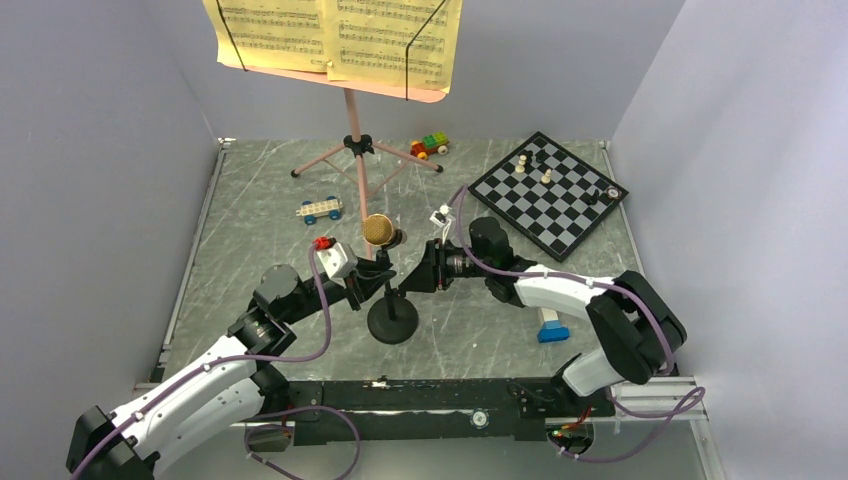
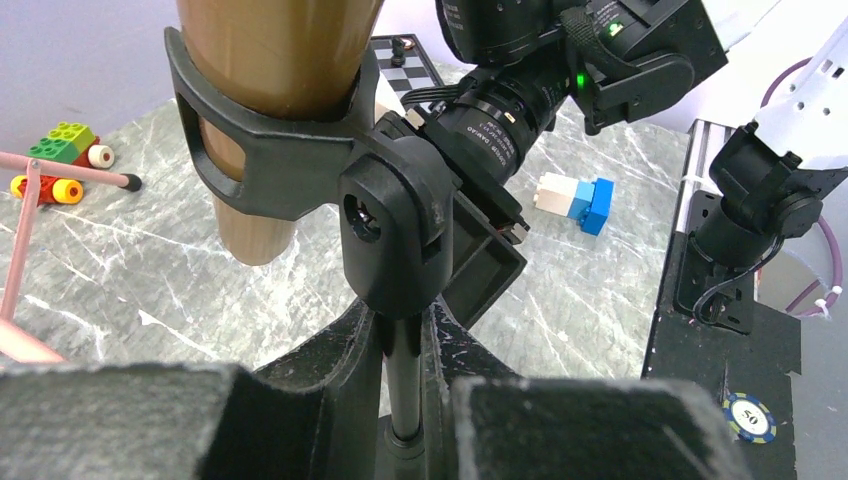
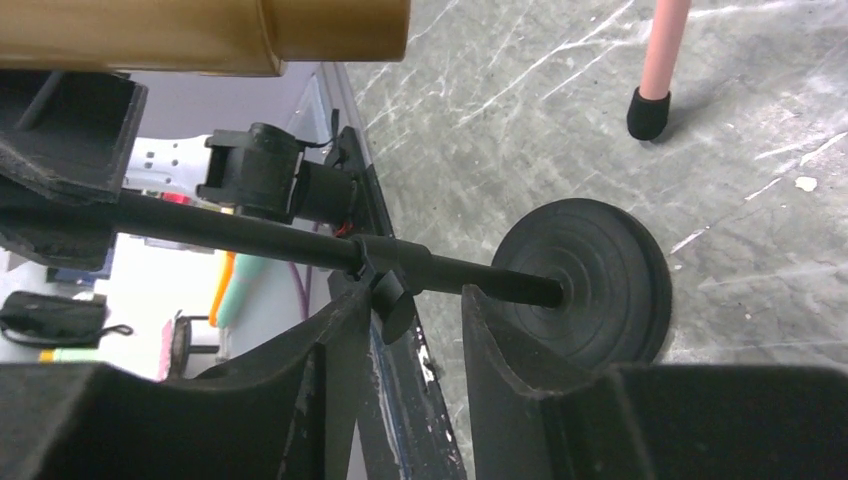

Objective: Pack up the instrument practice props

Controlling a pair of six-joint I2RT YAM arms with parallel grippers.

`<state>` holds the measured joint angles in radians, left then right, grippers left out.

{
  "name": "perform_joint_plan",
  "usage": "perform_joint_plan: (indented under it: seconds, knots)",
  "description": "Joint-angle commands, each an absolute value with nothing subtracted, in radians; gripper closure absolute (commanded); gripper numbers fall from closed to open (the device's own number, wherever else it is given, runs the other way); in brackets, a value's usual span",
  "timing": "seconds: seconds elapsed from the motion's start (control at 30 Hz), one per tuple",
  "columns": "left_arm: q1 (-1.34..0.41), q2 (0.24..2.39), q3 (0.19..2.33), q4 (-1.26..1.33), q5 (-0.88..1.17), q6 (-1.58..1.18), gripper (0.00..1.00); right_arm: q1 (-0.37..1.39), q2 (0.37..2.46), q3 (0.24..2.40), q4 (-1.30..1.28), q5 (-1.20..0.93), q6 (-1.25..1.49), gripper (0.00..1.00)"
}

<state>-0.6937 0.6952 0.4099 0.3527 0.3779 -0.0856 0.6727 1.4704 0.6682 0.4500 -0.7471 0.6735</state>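
The black round-based mic stand (image 1: pixel 392 326) is a thin pole rising from a flat, ringed disc, and a clip at its top cradles the gold-brown microphone (image 1: pixel 377 230). It stands on the grey marbled counter (image 1: pixel 260 240), a little toward 6 o'clock of the middle. From 9 o'clock the left claw (image 2: pixel 400 395) is pinched narrow on the pole, just beneath the clip joint. From 3 o'clock the right claw (image 3: pixel 415 325) stands half-wide. The pole crosses its fingertips with the collar knob in the gap; whether they touch cannot be told.

Gold-brown microphone (image 1: pixel 377 230) — black mic stand (image 1: pixel 392 325) — yellow sheet music (image 1: pixel 385 40).
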Motion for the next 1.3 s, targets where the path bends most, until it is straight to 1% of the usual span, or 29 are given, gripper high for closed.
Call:
perform_joint_plan:
  seconds: [0.0, 0.07, 0.13, 0.2, 0.3, 0.4, 0.43, 0.57, 0.6, 0.67, 0.73, 0.8, 0.9, 1.1, 1.27]
  knots:
    - [-0.699, 0.673, 0.438, 0.381, 0.408, -0.055, 1.00, 0.649, 1.503, 0.700, 0.588, -0.803, 0.710, 0.62]
    - [-0.701, 0.673, 0.436, 0.381, 0.405, -0.057, 1.00, 0.649, 1.515, 0.702, 0.600, -0.816, 0.705, 0.68]
    - [-0.700, 0.674, 0.432, 0.387, 0.405, -0.058, 1.00, 0.649, 1.522, 0.701, 0.621, -0.835, 0.709, 0.71]
    - [-0.700, 0.679, 0.432, 0.390, 0.404, -0.060, 1.00, 0.649, 1.530, 0.696, 0.641, -0.854, 0.714, 0.71]
    - [-0.700, 0.682, 0.431, 0.388, 0.399, -0.061, 1.00, 0.649, 1.535, 0.688, 0.654, -0.873, 0.714, 0.68]
    - [-0.701, 0.683, 0.431, 0.391, 0.393, -0.065, 1.00, 0.650, 1.536, 0.689, 0.635, -0.876, 0.695, 0.69]
    - [-0.701, 0.684, 0.431, 0.390, 0.388, -0.069, 1.00, 0.650, 1.537, 0.694, 0.616, -0.876, 0.685, 0.72]
    - [-0.702, 0.692, 0.436, 0.388, 0.375, -0.093, 1.00, 0.657, 1.530, 0.701, 0.557, -0.861, 0.636, 0.98]
    - [-0.700, 0.693, 0.436, 0.389, 0.369, -0.102, 1.00, 0.661, 1.520, 0.703, 0.527, -0.846, 0.612, 1.00]
    - [-0.701, 0.694, 0.432, 0.392, 0.358, -0.118, 1.00, 0.680, 1.495, 0.713, 0.452, -0.793, 0.543, 1.00]
    - [-0.702, 0.699, 0.427, 0.396, 0.351, -0.131, 1.00, 0.718, 1.452, 0.715, 0.367, -0.687, 0.452, 1.00]
    - [-0.702, 0.706, 0.423, 0.393, 0.342, -0.143, 1.00, 0.781, 1.393, 0.702, 0.314, -0.540, 0.349, 1.00]
    - [-0.702, 0.722, 0.423, 0.383, 0.329, -0.154, 1.00, 0.906, 1.317, 0.648, 0.319, -0.321, 0.199, 1.00]
    - [-0.703, 0.739, 0.426, 0.387, 0.336, -0.165, 1.00, 1.024, 1.251, 0.578, 0.350, -0.080, 0.104, 1.00]
    - [-0.702, 0.726, 0.413, 0.383, 0.332, -0.167, 1.00, 1.052, 1.189, 0.551, 0.325, 0.028, 0.091, 1.00]
